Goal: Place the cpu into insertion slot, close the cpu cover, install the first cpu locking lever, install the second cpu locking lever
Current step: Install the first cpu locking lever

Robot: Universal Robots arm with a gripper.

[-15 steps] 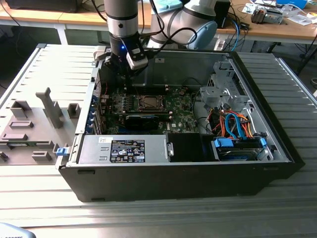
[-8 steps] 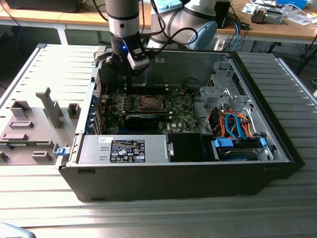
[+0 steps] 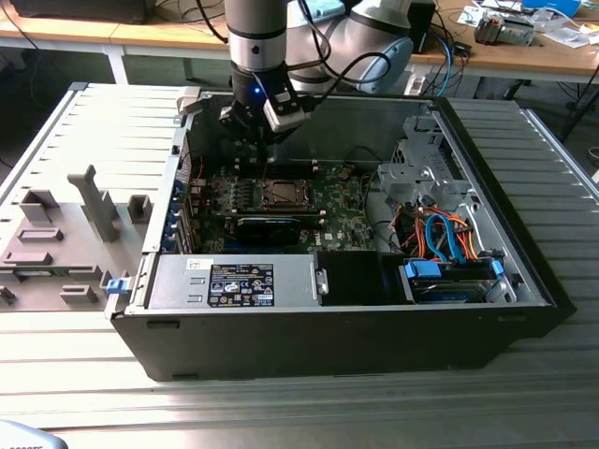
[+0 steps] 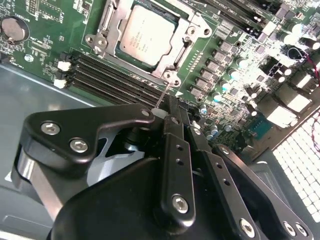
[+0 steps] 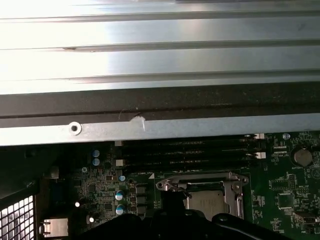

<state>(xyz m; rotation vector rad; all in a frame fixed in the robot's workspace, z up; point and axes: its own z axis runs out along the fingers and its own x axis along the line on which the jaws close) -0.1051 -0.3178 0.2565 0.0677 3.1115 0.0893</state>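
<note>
On the exterior view's left, grey plastic holders (image 3: 56,238) lie on the desk (image 3: 84,374) beside the open case (image 3: 346,337). A little to the right, the gripper (image 3: 251,126) hangs over the green board (image 3: 337,210), near the case's back wall. Its jaws are close together, empty, near a thin metal lever (image 4: 161,98) just beside the slot (image 4: 107,22). The cpu (image 4: 146,34) sits flat in the slot, and the cover (image 4: 195,25) lies down around it. Black memory slots (image 4: 112,82) run between the slot and the gripper. On the exterior view's right, orange and blue cables (image 3: 440,238) curl beside a drive (image 3: 449,281).
</note>
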